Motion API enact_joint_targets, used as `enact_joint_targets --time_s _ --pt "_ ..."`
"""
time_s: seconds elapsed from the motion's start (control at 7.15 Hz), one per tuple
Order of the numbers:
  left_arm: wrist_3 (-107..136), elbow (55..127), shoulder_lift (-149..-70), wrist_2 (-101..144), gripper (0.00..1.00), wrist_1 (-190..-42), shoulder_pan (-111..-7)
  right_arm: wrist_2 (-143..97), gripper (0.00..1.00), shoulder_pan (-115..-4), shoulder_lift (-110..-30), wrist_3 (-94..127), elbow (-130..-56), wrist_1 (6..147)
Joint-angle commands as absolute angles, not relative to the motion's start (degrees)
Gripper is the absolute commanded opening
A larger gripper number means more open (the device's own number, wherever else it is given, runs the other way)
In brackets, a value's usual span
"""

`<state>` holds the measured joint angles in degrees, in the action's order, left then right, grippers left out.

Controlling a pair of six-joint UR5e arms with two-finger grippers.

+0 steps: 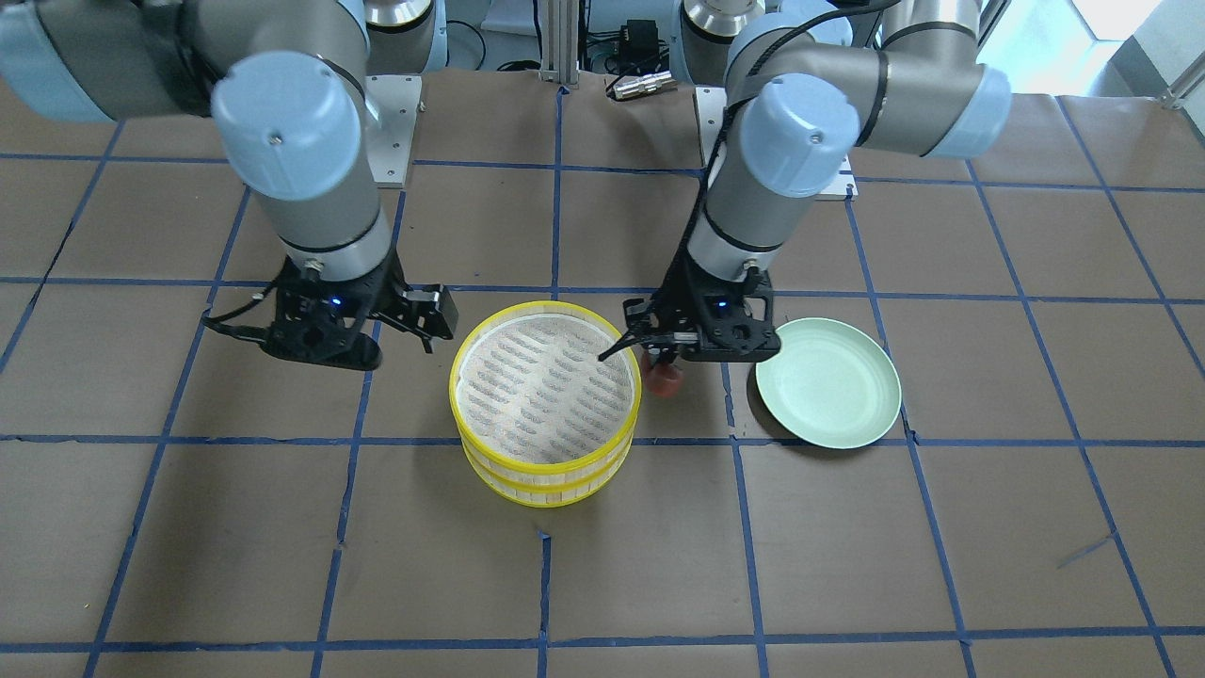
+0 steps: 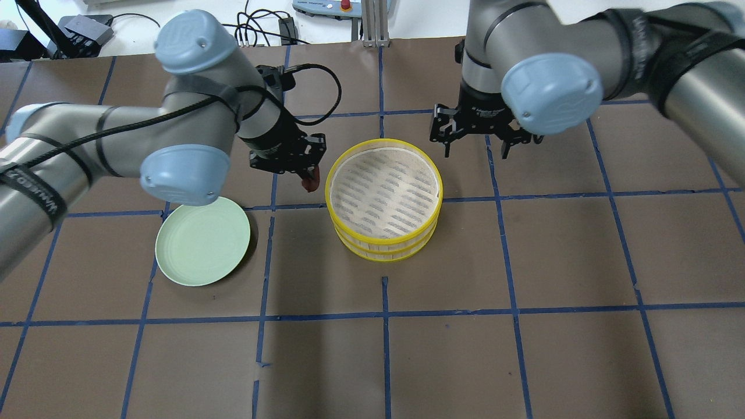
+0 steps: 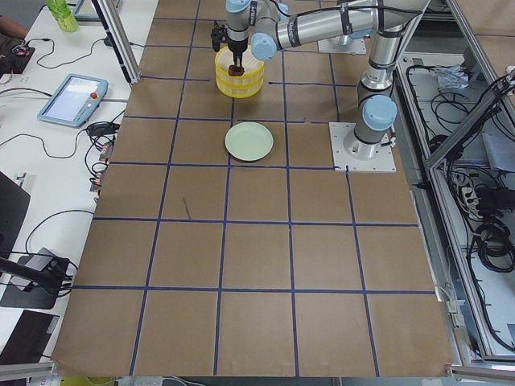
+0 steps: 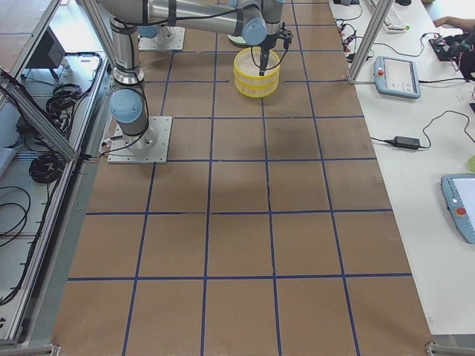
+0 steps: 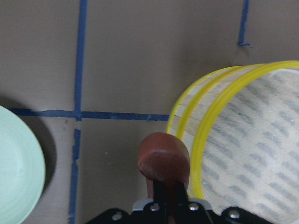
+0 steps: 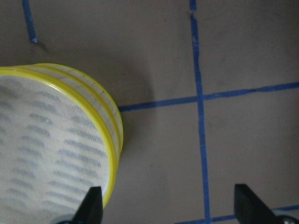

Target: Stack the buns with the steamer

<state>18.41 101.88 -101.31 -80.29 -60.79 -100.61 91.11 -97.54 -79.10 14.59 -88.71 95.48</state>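
Standing near the middle of the table (image 2: pixel 524 361), the steamer (image 2: pixel 381 250) is a round, straight-walled drum of two stacked tiers, its pale slatted sides banded by glossy yellow hoops. Its top is covered by a whitish liner (image 2: pixel 381 192) printed with rows of short grey dashes. The table is covered in matte brown paper crossed by blue tape lines (image 2: pixel 384 314) into large squares, torn and wrinkled at some crossings. A smooth, shallow, pale green plate (image 2: pixel 201 244) lies flat on the left arm's side, well apart from the steamer, and casts a dark shadow along one edge. The reddish-brown bun (image 5: pixel 163 158) is a small blocky lump with rounded corners and a dull, even skin. The left gripper (image 5: pixel 166 191) pinches it between narrow black fingers and holds it off the table, just beside the steamer's outer wall near rim height, on the side towards the plate. In the left wrist view the bun slightly overlaps the yellow rim; I cannot tell whether they touch. The right gripper (image 2: pixel 476 148) hangs on the steamer's other side, jaws spread wide with nothing between them, apart from the wall. Brown paper runs broad and flat from the steamer towards the operators' edge, and a strip of it separates the steamer from the plate.
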Motion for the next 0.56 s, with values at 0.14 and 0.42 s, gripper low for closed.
enact_joint_targets --time_s 0.14,0.42 --pt "30.75 98.44 -106.52 -80.16 0.17 -56.25 -108.1 90.44 1.0 -93.78 -87.08 8.29 -83.32 81.31" --pt "30.15 98.53 -106.96 -80.68 1.0 -56.08 -108.11 90.7 1.0 -93.87 -89.56 5.28 -84.63 81.39"
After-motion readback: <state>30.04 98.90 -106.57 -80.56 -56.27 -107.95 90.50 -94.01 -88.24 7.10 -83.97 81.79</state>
